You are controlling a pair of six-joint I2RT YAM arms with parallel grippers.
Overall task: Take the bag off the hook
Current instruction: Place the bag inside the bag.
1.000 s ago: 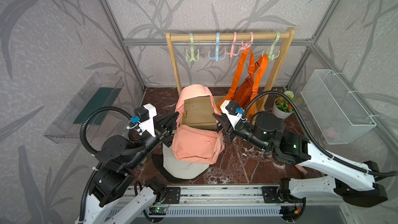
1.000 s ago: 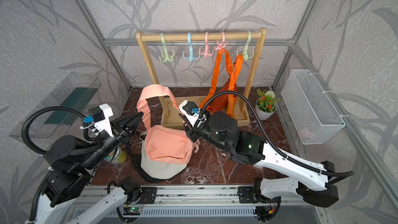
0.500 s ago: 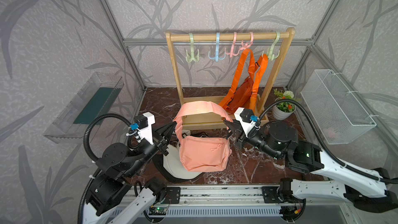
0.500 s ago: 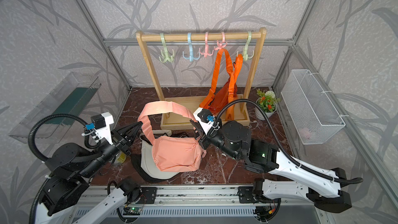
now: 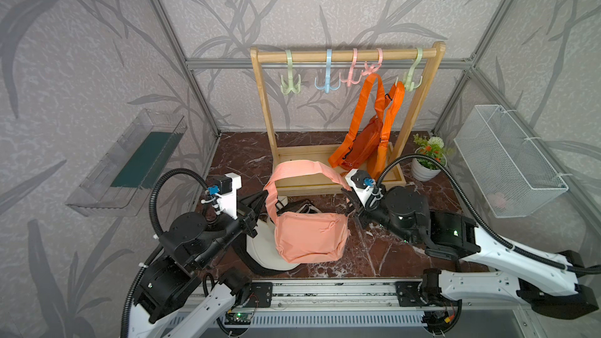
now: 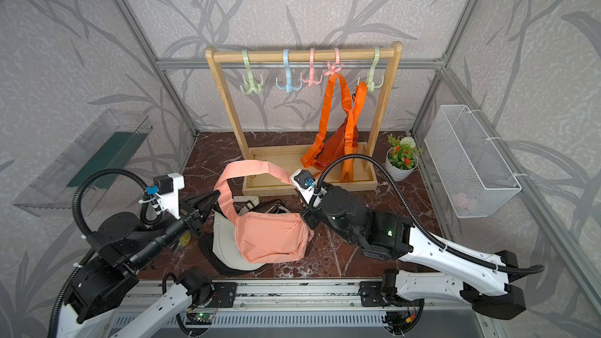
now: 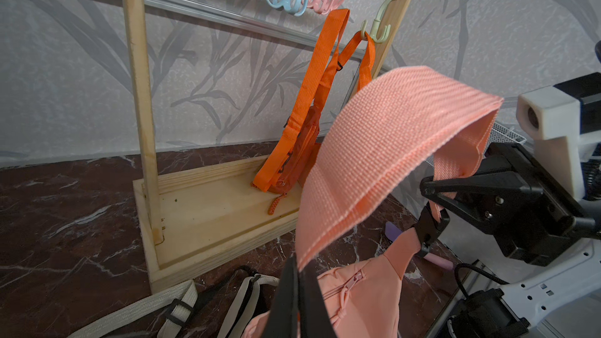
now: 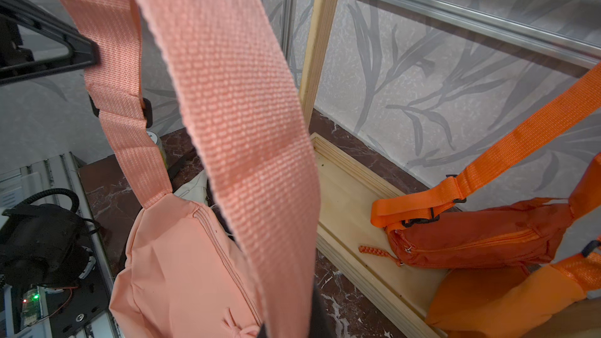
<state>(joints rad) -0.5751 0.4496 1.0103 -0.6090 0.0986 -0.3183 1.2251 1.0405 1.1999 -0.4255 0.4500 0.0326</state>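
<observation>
Two pinched-tight hands, the left gripper (image 5: 263, 196) and right gripper (image 5: 352, 197), hold the strap (image 5: 302, 169) of the pink bag (image 5: 309, 238) low over the white bag (image 5: 260, 251), near the front, and should lower it gently together.

Surface: I'm looking at a dark red marble-patterned tabletop (image 5: 240, 154) with white veins.
Back: the light wooden rack's tray base (image 5: 302, 154) stands on it, with a white pot of green plant (image 5: 422, 173) just beside it, to the right.
Front: a cream fabric bag (image 5: 263, 251) with black straps lies flat.
</observation>
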